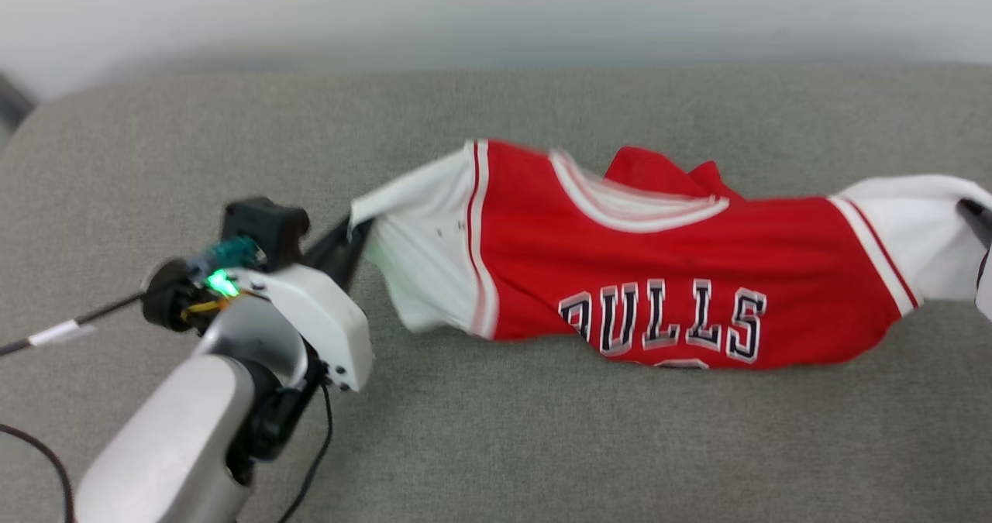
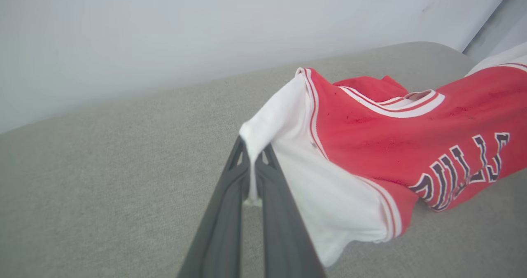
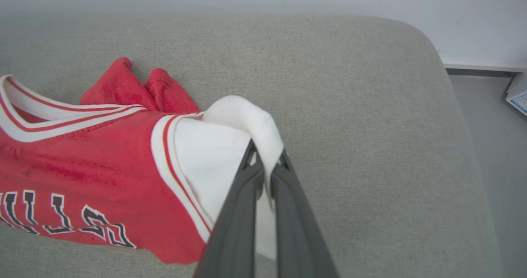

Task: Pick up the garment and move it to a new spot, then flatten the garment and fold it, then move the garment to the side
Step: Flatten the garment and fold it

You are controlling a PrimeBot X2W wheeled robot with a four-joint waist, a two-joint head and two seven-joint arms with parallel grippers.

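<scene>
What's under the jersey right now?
The grey upholstered surface shows all round the jersey and runs under it. Whatever else lies beneath the red chest is covered by the fabric.

The pale silver left forearm point(image 1: 167, 438) is extended from the lower left of the head view, angled up and to the right. It ends in a white wrist housing point(image 1: 322, 318) on which a small green light point(image 1: 221, 283) is lit. The left end effector point(image 2: 254, 150), made of two long dark fingers, is pinched together on one white sleeve of the red jersey shirt point(image 1: 659, 259). The right end effector point(image 3: 267, 150) is clamped likewise on the opposite white sleeve.
</scene>
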